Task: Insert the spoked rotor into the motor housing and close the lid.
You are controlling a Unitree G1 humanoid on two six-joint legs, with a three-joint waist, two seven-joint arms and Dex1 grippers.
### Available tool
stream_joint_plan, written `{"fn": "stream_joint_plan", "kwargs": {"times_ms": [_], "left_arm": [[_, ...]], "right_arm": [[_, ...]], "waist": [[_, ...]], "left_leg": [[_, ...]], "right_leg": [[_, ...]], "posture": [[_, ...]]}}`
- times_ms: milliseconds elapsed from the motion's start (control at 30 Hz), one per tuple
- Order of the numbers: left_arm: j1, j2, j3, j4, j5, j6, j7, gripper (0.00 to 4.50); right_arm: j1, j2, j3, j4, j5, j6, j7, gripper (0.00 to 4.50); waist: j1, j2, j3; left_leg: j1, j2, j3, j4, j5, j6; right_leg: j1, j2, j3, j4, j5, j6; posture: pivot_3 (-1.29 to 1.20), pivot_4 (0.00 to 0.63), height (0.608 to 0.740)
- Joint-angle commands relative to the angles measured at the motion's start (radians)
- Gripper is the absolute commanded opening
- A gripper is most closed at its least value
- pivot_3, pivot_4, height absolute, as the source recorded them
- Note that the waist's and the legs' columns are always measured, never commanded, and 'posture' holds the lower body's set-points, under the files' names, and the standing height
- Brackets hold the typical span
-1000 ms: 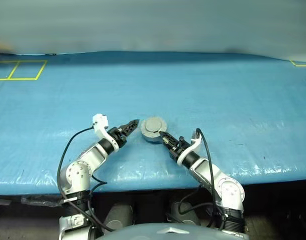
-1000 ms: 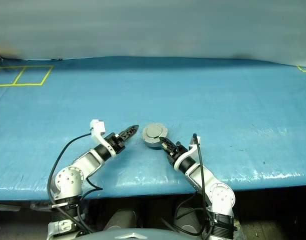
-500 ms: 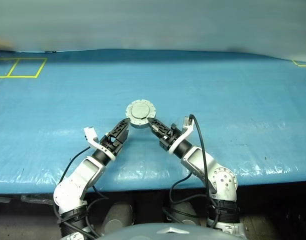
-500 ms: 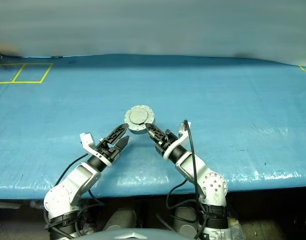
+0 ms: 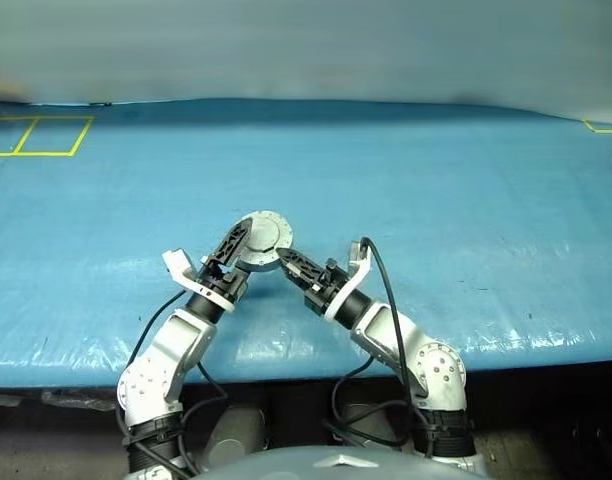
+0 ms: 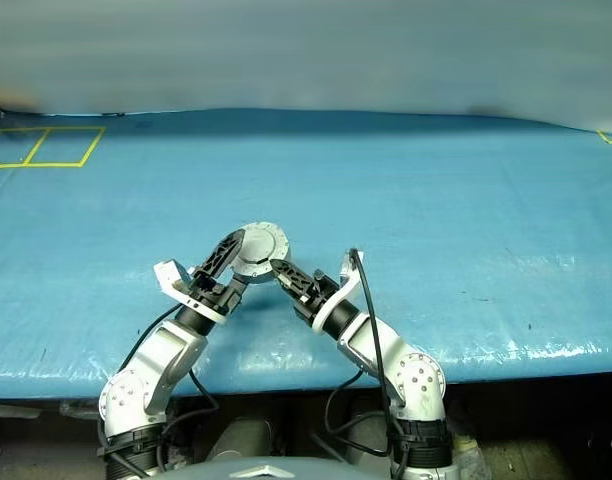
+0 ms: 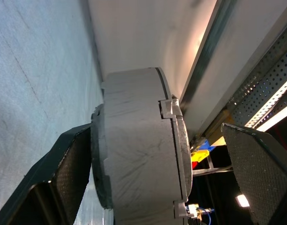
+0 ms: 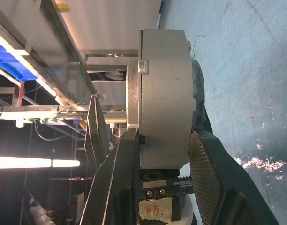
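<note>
The motor housing (image 5: 261, 238) is a short round grey metal cup, held up off the blue table with its lid (image 6: 261, 243) shut on it and the smooth grey face turned toward me. My right gripper (image 5: 286, 258) is shut on the housing (image 8: 164, 93) from the right, one finger on each flat face. My left gripper (image 5: 234, 243) is open and straddles the housing (image 7: 139, 150) from the left. One of its fingers (image 7: 73, 173) lies against the housing and the other stands well clear. The spoked rotor is hidden.
The blue tarp-covered table (image 5: 436, 190) stretches wide around the arms, its front edge (image 5: 286, 365) just below the elbows. A yellow tape square (image 5: 41, 138) marks the far left corner and a yellow tape mark (image 5: 603, 127) the far right.
The right gripper lifted the housing off the table and carried it left. The left gripper rolled over and closed in around the housing from the left, still open.
</note>
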Motion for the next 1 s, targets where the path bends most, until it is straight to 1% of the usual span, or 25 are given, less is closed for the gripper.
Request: {"fn": "stream_joint_plan", "kwargs": {"times_ms": [33, 100, 167, 233, 333, 433, 467, 500, 533, 633, 667, 767, 800, 900, 1000], "left_arm": [[-0.016, -0.047, -0.04, 0.01, -0.039, -0.012, 0.036, 4.12], [-0.019, -0.039, -0.056, 0.017, -0.044, -0.012, 0.045, 3.6], [-0.017, -0.034, -0.065, 0.017, -0.048, -0.017, 0.055, 2.9], [-0.014, -0.03, -0.068, 0.015, -0.051, -0.027, 0.067, 2.36], [-0.014, -0.022, -0.066, 0.011, -0.042, -0.05, 0.091, 2.36], [-0.033, -0.009, -0.063, 0.014, -0.021, -0.08, 0.122, 2.36], [-0.042, -0.003, -0.063, 0.017, -0.012, -0.09, 0.133, 2.36], [-0.057, 0.003, -0.057, 0.023, -0.004, -0.105, 0.142, 2.36], [-0.075, 0.01, -0.05, 0.032, 0.007, -0.117, 0.151, 2.36], [-0.154, 0.038, -0.024, 0.088, 0.052, -0.146, 0.177, 2.36], [-0.186, 0.051, -0.019, 0.116, 0.075, -0.151, 0.179, 2.36], [-0.297, 0.091, -0.006, 0.233, 0.154, -0.166, 0.167, 2.36], [-0.34, 0.104, -0.002, 0.284, 0.184, -0.172, 0.158, 2.36], [-0.469, 0.135, 0.016, 0.445, 0.266, -0.192, 0.117, 2.36], [-0.584, 0.156, 0.034, 0.597, 0.351, -0.225, 0.061, 2.36]], "right_arm": [[-0.003, 0.011, 0.026, -0.075, 0.06, 0.003, 0.018, 1.15], [-0.004, 0.005, 0.029, -0.077, 0.065, 0.007, 0.02, 1.15], [-0.005, -0.003, 0.031, -0.082, 0.058, 0.009, 0.026, 1.15], [-0.007, -0.016, 0.031, -0.097, 0.01, -0.002, 0.044, 1.15], [-0.012, -0.066, 0.045, -0.135, -0.143, -0.028, 0.097, 1.15], [-0.009, -0.132, 0.075, -0.157, -0.327, -0.059, 0.115, 1.15], [-0.004, -0.141, 0.079, -0.159, -0.364, -0.073, 0.121, 1.15], [-0.001, -0.173, 0.094, -0.172, -0.425, -0.086, 0.142, 1.88], [-0.002, -0.215, 0.119, -0.191, -0.5, -0.095, 0.164, 2.23], [0.014, -0.294, 0.17, -0.227, -0.698, -0.151, 0.202, 3.15], [0.017, -0.334, 0.201, -0.238, -0.79, -0.178, 0.216, 3.55], [0.038, -0.408, 0.27, -0.24, -1.021, -0.286, 0.256, 4.49], [0.048, -0.419, 0.285, -0.231, -1.084, -0.327, 0.263, 4.5], [0.082, -0.405, 0.298, -0.202, -1.21, -0.422, 0.267, 4.5], [0.105, -0.392, 0.315, -0.175, -1.328, -0.478, 0.261, 4.5]], "waist": [[0.0, 0.0, 0.0], [0.0, 0.0, 0.0], [-0.001, 0.0, 0.0], [-0.001, 0.0, 0.0], [-0.001, 0.0, 0.0], [-0.001, 0.0, 0.0], [0.0, 0.0, 0.0], [0.0, 0.0, 0.0], [0.002, 0.0, 0.0], [0.004, -0.001, 0.0], [0.005, -0.001, 0.0], [0.008, -0.001, 0.0], [0.009, -0.001, -0.001], [0.012, -0.002, -0.001], [0.011, -0.004, 0.0]], "left_leg": [[0.0, 0.0, 0.0, 0.0, 0.0, 0.0], [0.0, 0.0, 0.0, 0.0, 0.0, 0.0], [0.0, 0.0, 0.0, 0.0, 0.0, 0.0], [0.0, 0.0, 0.0, 0.0, 0.0, 0.0], [0.0, 0.0, 0.0, 0.0, 0.0, 0.0], [0.0, 0.0, 0.0, 0.001, 0.0, 0.0], [0.0, 0.0, 0.0, 0.001, 0.0, 0.0], [0.0, 0.0, 0.0, 0.001, 0.0, 0.0], [0.001, 0.0, 0.001, 0.002, 0.0, 0.0], [0.001, -0.001, 0.001, 0.002, 0.0, 0.0], [0.001, -0.001, 0.001, 0.003, 0.0, 0.0], [0.001, -0.001, 0.001, 0.003, 0.001, -0.001], [0.001, -0.001, 0.001, 0.003, 0.001, -0.001], [0.002, -0.002, 0.002, 0.003, 0.001, -0.001], [0.002, -0.002, 0.002, 0.003, 0.001, -0.001]], "right_leg": [[0.0, 0.0, 0.0, 0.0, 0.0, 0.0], [0.0, 0.0, 0.0, 0.0, 0.0, 0.0], [0.0, 0.0, 0.0, 0.0, 0.0, 0.0], [0.0, 0.0, 0.0, 0.0, 0.0, 0.0], [0.0, 0.0, 0.0, 0.0, 0.0, 0.0], [0.0, 0.001, 0.0, 0.0, 0.0, 0.0], [0.0, 0.001, 0.0, 0.0, 0.0, 0.0], [0.0, 0.001, 0.0, 0.0, 0.0, 0.001], [0.001, 0.001, 0.0, 0.0, 0.0, 0.001], [0.002, 0.0, -0.001, 0.001, 0.001, 0.002], [0.001, 0.0, -0.001, 0.001, 0.001, 0.002], [0.002, 0.001, -0.002, 0.002, 0.001, 0.002], [0.002, 0.001, -0.002, 0.002, 0.001, 0.002], [0.002, 0.0, -0.002, 0.001, 0.002, 0.003], [0.002, 0.0, -0.001, 0.001, 0.002, 0.003]], "posture": [[0.0, 0.15, 0.74], [0.0, 0.15, 0.74], [0.0, 0.15, 0.74], [0.0, 0.15, 0.74], [0.0, 0.15, 0.74], [0.0, 0.15, 0.74], [0.0, 0.15, 0.74], [0.0, 0.15, 0.74], [0.0, 0.15, 0.74], [0.0, 0.15, 0.74], [0.0, 0.15, 0.74], [0.0, 0.15, 0.74], [0.0, 0.15, 0.74], [0.0, 0.15, 0.74], [0.0, 0.15, 0.74]]}}
